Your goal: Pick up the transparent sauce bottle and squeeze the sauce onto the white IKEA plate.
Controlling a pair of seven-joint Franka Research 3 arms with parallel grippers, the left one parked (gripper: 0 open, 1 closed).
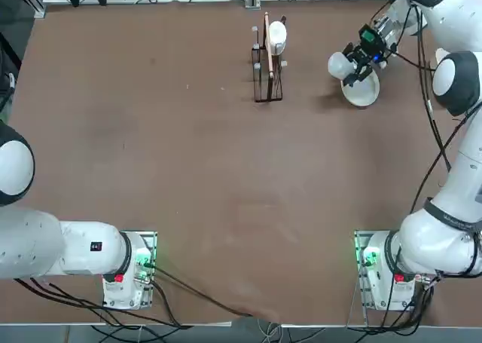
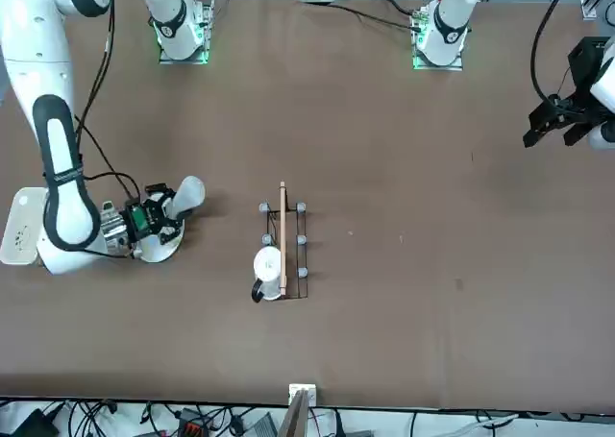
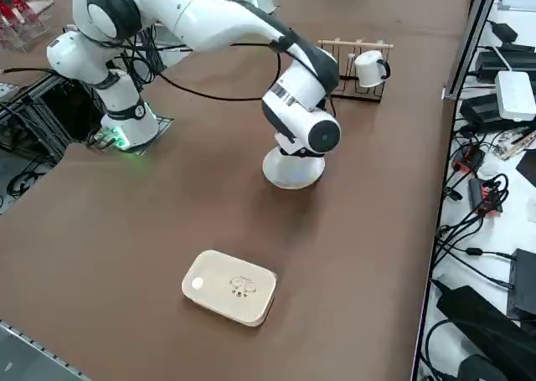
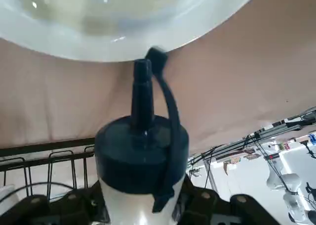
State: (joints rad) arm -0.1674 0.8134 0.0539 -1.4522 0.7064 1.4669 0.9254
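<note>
So we've got the right gripper [image 4: 140,205] over the far right part of the table, and its fingers are closed around the transparent sauce bottle [image 4: 129,204], one on each side of the whitish body. Our bottle is off the table and tipped over, with its pale base end [image 1: 340,65] toward the left and the dark blue nozzle [image 4: 142,94] aimed at the white IKEA plate [image 1: 361,91]. The little stopper [image 4: 157,57] is off the tip and sits just beside it on its strap.

The plate is on the table right under the gripper. We can see some shine and a faint yellowish tint on it, but honestly we can't tell if that's sauce or just reflections.

Over to the right of the plate we've got the white rounded box [image 3: 230,287], lying flat. Left of the plate, at the far side and around the middle, there's a dark wire rack [image 1: 258,75] with a wooden bar [image 2: 282,235] along it, and a white mug [image 3: 368,69] with a black handle at its far end.
</note>
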